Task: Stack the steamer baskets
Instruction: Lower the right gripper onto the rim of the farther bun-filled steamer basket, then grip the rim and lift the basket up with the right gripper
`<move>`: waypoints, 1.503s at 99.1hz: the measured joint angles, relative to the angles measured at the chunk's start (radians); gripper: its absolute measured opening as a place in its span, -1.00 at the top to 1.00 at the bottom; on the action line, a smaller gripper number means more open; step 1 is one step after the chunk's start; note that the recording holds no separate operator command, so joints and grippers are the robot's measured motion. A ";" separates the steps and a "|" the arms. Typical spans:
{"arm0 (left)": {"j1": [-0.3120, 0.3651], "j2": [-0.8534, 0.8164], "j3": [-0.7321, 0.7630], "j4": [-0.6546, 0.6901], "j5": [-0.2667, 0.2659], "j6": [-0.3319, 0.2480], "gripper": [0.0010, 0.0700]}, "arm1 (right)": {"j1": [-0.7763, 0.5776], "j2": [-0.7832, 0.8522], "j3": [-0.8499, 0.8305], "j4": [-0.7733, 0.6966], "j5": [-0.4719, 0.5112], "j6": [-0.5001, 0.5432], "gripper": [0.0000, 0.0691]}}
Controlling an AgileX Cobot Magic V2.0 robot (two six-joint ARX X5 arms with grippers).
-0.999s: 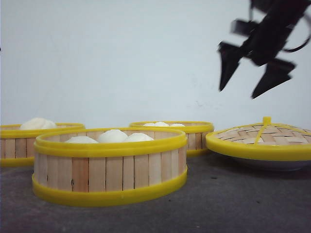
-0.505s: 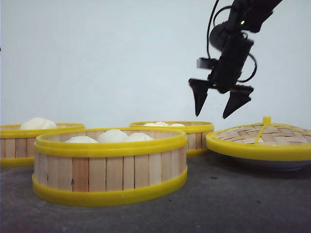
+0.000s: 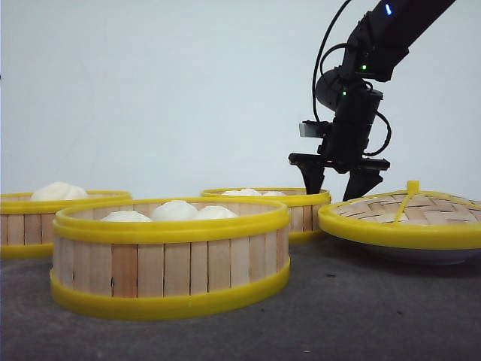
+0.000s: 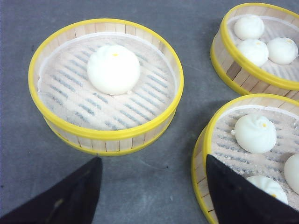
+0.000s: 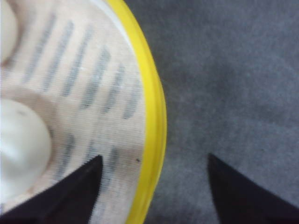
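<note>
Fingers on my right gripper (image 3: 338, 186) are spread wide, pointing down over the right edge of the far basket (image 3: 289, 204). One finger is over its cloth liner and the other is over the grey table (image 3: 361, 316) — the yellow rim sits between them. They hold nothing. My left gripper (image 4: 154, 186) is wide apart too and empty, up above the table. I see three steamer baskets. The near basket (image 3: 170, 256) is in front with white buns (image 3: 174, 211) inside. The left basket (image 3: 45, 218) is back at the far left, with one bun. On the right a woven lid (image 3: 409, 214) rests on a white plate (image 3: 421, 254) — close to the far basket.
</note>
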 joint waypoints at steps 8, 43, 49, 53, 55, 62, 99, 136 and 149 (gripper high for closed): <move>0.000 0.000 0.000 0.000 0.000 0.000 -0.20 | 0.001 0.000 0.000 0.003 0.000 0.000 0.32; 0.000 0.000 0.000 0.000 0.000 0.002 -0.20 | 0.008 0.000 0.000 0.025 0.002 0.027 0.93; 0.000 0.000 0.000 0.001 0.000 0.004 -0.20 | 0.008 0.000 0.000 0.032 0.002 0.027 0.93; 0.000 0.000 0.000 0.002 0.000 0.006 -0.20 | 0.007 0.000 0.000 0.038 0.003 0.027 0.93; 0.000 0.000 0.000 0.002 0.000 0.007 -0.20 | 0.007 0.000 0.000 0.040 0.003 0.027 0.93; 0.000 0.000 0.000 0.002 0.000 0.008 -0.20 | 0.007 0.005 0.019 0.026 0.003 0.030 0.93; 0.000 0.000 0.000 0.003 0.000 0.016 -0.20 | 0.006 0.011 0.325 -0.244 -0.007 0.025 0.93; 0.000 0.000 0.000 0.003 0.000 0.022 -0.20 | 0.080 -0.151 0.345 -0.538 0.006 -0.021 0.93; 0.000 0.000 0.000 0.003 0.000 0.022 -0.20 | 0.120 -0.225 0.346 -0.578 0.065 -0.032 0.93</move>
